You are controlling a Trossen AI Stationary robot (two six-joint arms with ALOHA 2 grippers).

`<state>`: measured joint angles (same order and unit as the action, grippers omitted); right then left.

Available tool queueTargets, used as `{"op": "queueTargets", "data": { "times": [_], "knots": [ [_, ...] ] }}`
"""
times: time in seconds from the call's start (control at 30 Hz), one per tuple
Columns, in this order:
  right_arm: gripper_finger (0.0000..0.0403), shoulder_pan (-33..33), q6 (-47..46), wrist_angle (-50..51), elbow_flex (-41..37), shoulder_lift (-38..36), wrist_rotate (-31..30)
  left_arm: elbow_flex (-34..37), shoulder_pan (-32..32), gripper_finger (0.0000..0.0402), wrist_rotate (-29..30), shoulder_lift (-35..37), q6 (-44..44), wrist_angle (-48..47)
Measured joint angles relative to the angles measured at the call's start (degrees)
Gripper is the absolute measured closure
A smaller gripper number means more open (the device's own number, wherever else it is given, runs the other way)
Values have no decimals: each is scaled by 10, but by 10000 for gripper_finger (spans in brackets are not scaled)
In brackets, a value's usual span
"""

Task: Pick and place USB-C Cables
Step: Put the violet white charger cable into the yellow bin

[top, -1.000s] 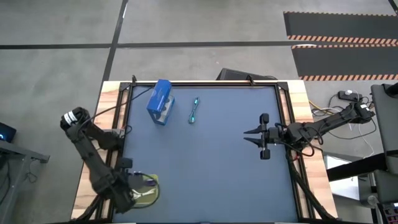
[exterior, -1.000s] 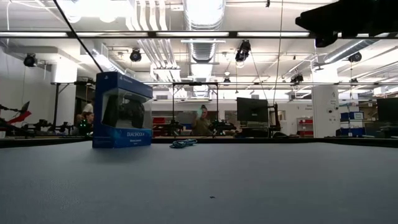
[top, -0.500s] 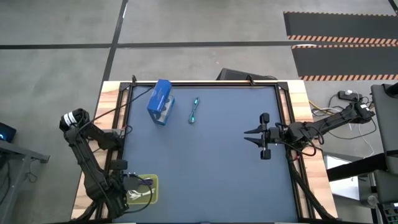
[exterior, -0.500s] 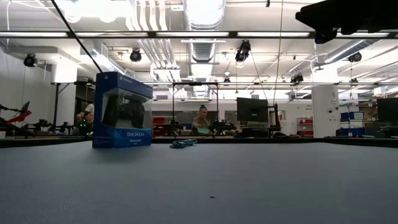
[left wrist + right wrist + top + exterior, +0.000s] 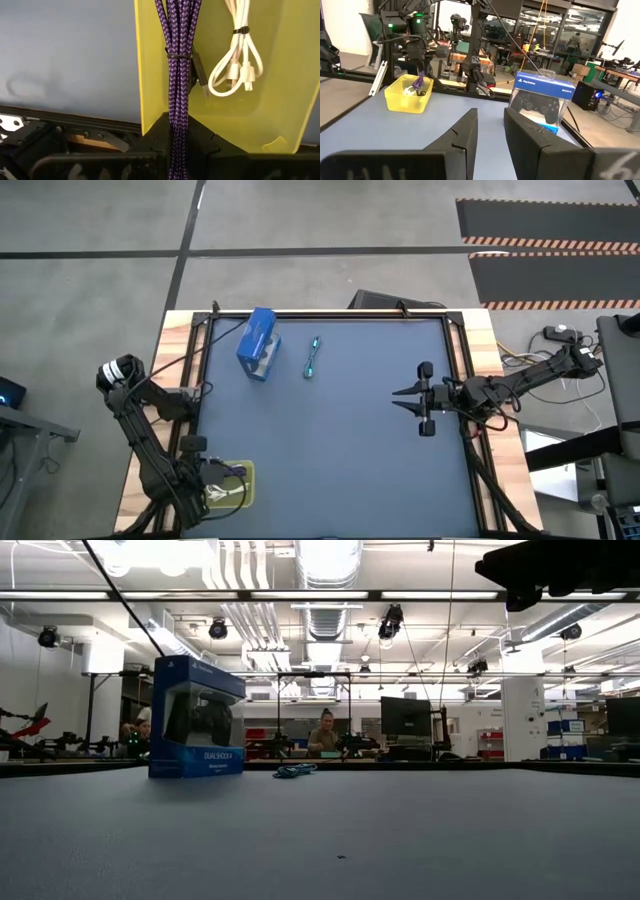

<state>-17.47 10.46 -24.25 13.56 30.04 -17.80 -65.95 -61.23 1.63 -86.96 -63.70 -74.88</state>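
Left claw (image 5: 180, 145) clamped on the purple cable (image 5: 177, 75), dangling lengthwise into the yellow bin (image 5: 150, 75) beside the white cable (image 5: 237, 70), while the teal cable (image 5: 312, 358) seemingly lies nearer the half-open, empty right claw (image 5: 405, 398).

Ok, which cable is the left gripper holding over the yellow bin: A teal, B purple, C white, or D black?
B: the left gripper is shut on the purple cable above the yellow bin; the white cable lies in the bin.
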Motion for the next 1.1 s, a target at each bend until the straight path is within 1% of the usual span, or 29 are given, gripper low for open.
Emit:
{"op": "queueTargets", "data": {
  "times": [0.17,0.3,0.37,0.87,1.1],
  "knots": [
    [317,0,0,0,0,0,0,9,0,388,6,0,-3,25],
    [317,0,-5,0,0,0,0,38,0,387,7,0,-3,109],
    [317,0,-7,0,0,0,2,48,0,387,7,0,-4,134],
    [317,0,-8,0,1,0,3,94,1,386,7,0,-5,143],
    [317,0,-9,0,1,0,3,114,1,371,8,0,-5,144]
  ]
}}
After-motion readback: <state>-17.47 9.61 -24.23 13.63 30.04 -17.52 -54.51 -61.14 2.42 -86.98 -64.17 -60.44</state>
